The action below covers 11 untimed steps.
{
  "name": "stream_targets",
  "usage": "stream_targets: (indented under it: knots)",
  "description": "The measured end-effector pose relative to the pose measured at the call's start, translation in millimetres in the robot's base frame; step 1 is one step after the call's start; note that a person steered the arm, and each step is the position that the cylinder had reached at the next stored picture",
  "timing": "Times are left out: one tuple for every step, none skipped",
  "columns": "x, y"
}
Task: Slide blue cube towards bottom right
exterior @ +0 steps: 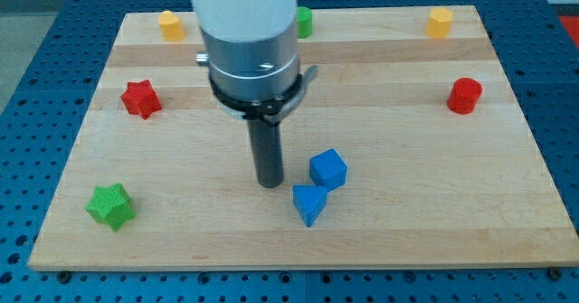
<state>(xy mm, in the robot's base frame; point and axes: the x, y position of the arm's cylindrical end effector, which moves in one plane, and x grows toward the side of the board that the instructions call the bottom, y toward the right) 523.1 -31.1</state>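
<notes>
The blue cube (pixel 328 169) sits on the wooden board (pixel 407 222) just right of centre, in the lower half. A second blue block (pixel 308 203), wedge-like in shape, lies right below and slightly left of it, touching or almost touching. My tip (pixel 270 183) is on the board just left of the blue cube, a small gap away, and up-left of the blue wedge. The arm's white and grey body rises above it and hides part of the board's top middle.
A red star (pixel 140 99) is at the left. A green star (pixel 110 205) is at the lower left. A yellow block (pixel 170 23) is at the top left, a green block (pixel 304 21) at top centre, a yellow block (pixel 440 22) at top right, and a red cylinder (pixel 465 96) at the right.
</notes>
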Motion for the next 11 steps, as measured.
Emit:
stream_targets:
  knots:
    - [-1.0, 27.1]
    - [-4.6, 46.7]
    - [-4.6, 69.6]
    - [-4.6, 91.2]
    - [-5.8, 111.9]
    - [-10.9, 131.7]
    - [-14.7, 151.1]
    - [-14.9, 168.5]
    - [-14.9, 185.8]
    - [-19.5, 196.4]
    - [-19.9, 202.5]
